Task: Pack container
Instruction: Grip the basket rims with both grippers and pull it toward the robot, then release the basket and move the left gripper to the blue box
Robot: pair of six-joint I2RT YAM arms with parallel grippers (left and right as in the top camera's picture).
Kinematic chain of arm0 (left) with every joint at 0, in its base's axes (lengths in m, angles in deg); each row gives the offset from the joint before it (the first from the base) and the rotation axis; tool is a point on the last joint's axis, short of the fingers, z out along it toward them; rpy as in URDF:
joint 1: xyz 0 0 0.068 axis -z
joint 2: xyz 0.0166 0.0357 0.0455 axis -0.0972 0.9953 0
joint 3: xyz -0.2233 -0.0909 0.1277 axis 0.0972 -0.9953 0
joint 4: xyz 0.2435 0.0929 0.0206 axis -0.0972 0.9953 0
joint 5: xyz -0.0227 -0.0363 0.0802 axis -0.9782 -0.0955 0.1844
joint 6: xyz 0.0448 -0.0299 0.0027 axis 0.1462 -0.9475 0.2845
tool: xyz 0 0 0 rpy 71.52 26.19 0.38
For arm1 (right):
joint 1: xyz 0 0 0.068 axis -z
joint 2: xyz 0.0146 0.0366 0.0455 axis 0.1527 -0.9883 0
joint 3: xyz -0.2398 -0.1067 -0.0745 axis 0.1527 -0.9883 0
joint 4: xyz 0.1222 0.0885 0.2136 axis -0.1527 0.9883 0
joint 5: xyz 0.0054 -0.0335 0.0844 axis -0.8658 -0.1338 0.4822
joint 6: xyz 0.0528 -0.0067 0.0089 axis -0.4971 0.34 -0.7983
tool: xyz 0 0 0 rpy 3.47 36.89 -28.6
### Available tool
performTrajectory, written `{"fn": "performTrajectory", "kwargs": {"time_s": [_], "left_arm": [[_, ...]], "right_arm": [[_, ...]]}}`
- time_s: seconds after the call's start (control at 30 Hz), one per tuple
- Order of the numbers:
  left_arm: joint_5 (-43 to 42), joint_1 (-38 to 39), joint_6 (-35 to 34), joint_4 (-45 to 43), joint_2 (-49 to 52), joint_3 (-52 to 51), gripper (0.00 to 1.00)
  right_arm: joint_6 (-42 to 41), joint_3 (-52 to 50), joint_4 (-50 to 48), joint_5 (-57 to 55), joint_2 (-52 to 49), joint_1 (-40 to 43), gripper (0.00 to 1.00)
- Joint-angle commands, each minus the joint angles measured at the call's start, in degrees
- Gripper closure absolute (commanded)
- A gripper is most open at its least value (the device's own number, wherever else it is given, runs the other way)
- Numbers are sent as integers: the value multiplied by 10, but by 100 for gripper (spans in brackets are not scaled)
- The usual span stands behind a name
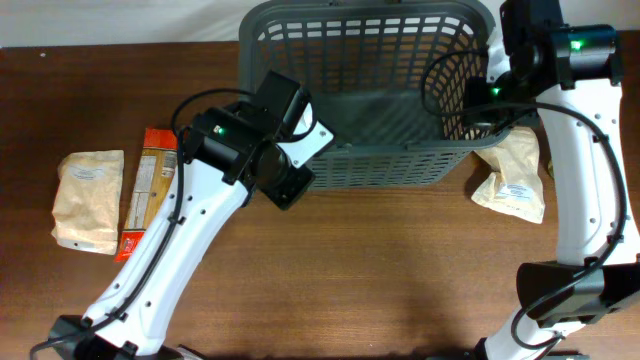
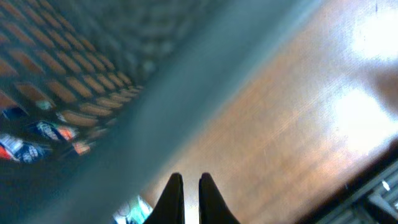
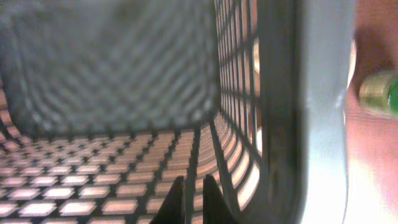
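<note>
The container is a large dark grey lattice basket (image 1: pixel 400 168) at the back middle of the table, and it looks empty from overhead. My left gripper (image 1: pixel 295 183) is at the basket's front left corner. In the left wrist view its fingers (image 2: pixel 191 186) are close together with nothing between them, over bare wood beside the blurred basket rim (image 2: pixel 155 106). My right gripper (image 1: pixel 478 100) is at the basket's right wall. In the right wrist view its fingers (image 3: pixel 194 186) are shut and point into the basket, next to the side wall and rim (image 3: pixel 317 124).
A tan pouch (image 1: pixel 90 200) and an orange-red box (image 1: pixel 148 190) lie left of the left arm. Another tan pouch (image 1: pixel 512 178) lies at the basket's front right corner. A green-lidded jar (image 3: pixel 379 93) shows outside the rim in the right wrist view.
</note>
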Motion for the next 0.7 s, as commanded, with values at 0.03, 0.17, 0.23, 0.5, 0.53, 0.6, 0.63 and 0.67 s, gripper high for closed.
{"fn": "performTrajectory", "kwargs": {"time_s": [0.03,0.17,0.23,0.5,0.53,0.6,0.63,0.67], "left_arm": [[3,-2,4,57,-54,66,98],[23,-3,5,73,-95,107,98],[56,-3,4,73,-115,114,98],[212,-3,-17,70,-161,114,98],[230,-3,-29,70,-163,114,98],[249,-3,-37,70,-163,114,98],[250,-3,-37,70,-163,114,98],[250,-3,-37,69,-163,114,98]], "right_arm": [[1,35,-29,1,14,-3,96],[7,90,-37,-8,15,0,96],[7,115,-44,-33,15,9,96],[-1,124,-75,-33,7,97,96],[-5,124,-80,-33,3,111,96],[-9,124,-88,-23,-7,135,96],[-9,124,-92,-9,-15,146,96],[-9,124,-95,10,-21,154,96]]}}
